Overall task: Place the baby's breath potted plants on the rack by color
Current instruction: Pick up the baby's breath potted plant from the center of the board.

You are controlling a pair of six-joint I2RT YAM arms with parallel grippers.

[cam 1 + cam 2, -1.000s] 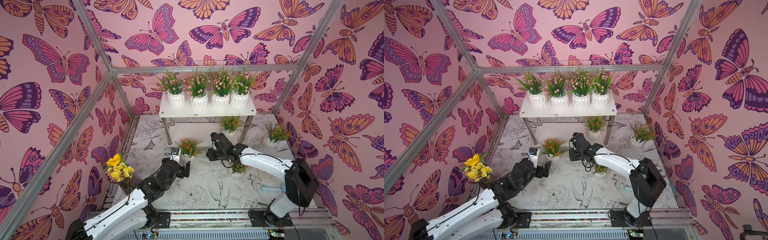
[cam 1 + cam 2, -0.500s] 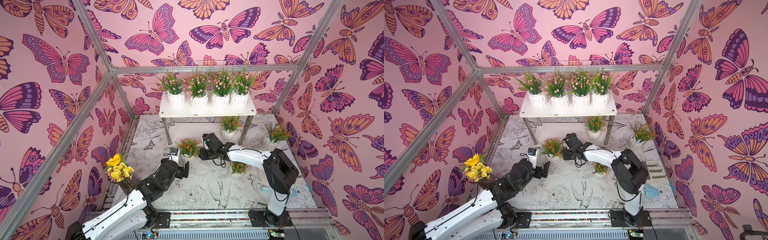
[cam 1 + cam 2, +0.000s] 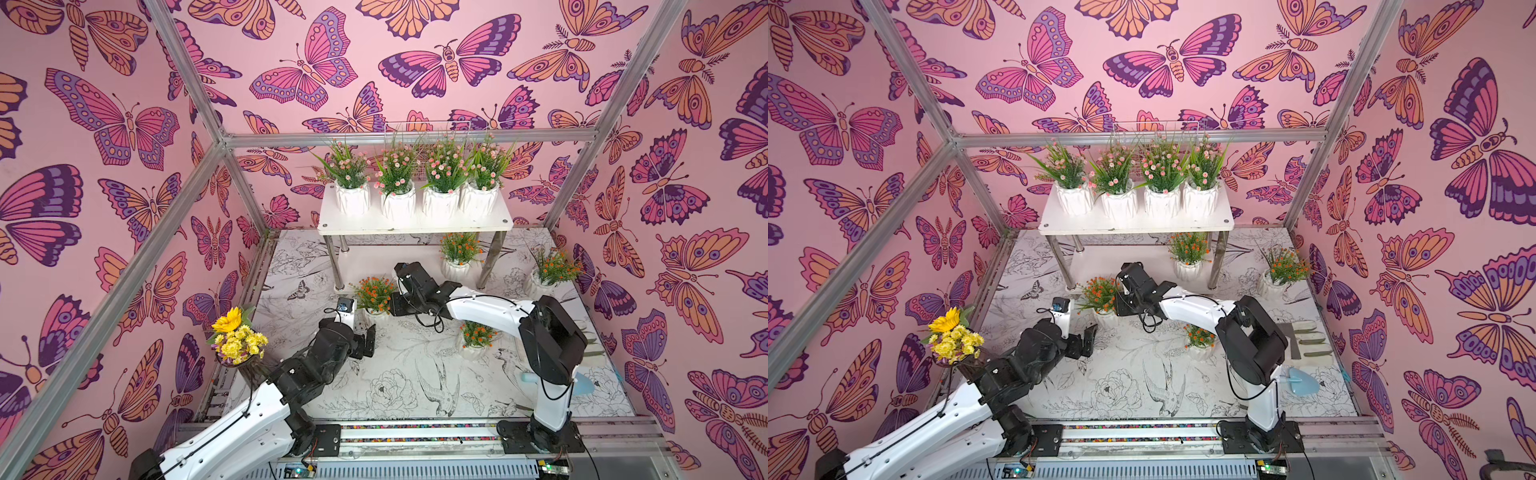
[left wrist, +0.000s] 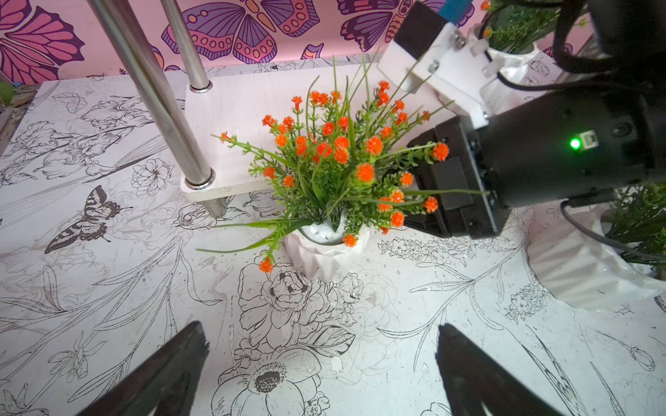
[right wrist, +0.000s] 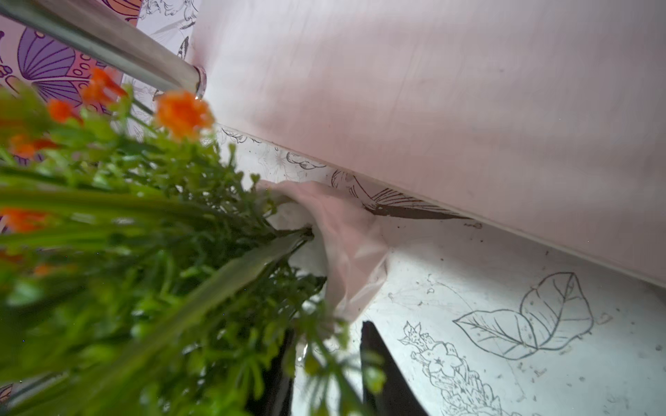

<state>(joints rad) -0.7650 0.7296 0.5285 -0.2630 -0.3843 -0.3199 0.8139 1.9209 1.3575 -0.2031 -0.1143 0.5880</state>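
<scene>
Four pink-flowered baby's breath potted plants [image 3: 415, 189] line the top board of the rack [image 3: 415, 225]. One orange plant [image 3: 459, 254] stands on the lower board. Another orange plant [image 3: 555, 272] is on the table at the right, and a third [image 3: 476, 340] sits under the right arm. A further orange plant [image 3: 374, 296] [image 4: 326, 248] stands by the rack's front left leg. My right gripper [image 3: 388, 309] [image 5: 326, 345] is at its pot [image 5: 346, 248], jaws a little apart among the leaves; contact is unclear. My left gripper [image 3: 368, 343] [image 4: 320, 335] is wide open and empty, facing that plant.
A yellow sunflower bouquet [image 3: 235, 338] stands at the table's left edge. A light blue object [image 3: 1300, 380] and grey pieces [image 3: 1308, 338] lie at the right. A wire basket [image 3: 424, 133] sits behind the rack. The rack's metal legs [image 4: 169, 119] are close to the near plant.
My right arm has swung left from the table's middle to the orange plant by the rack's front left leg. The left arm has hardly moved.
</scene>
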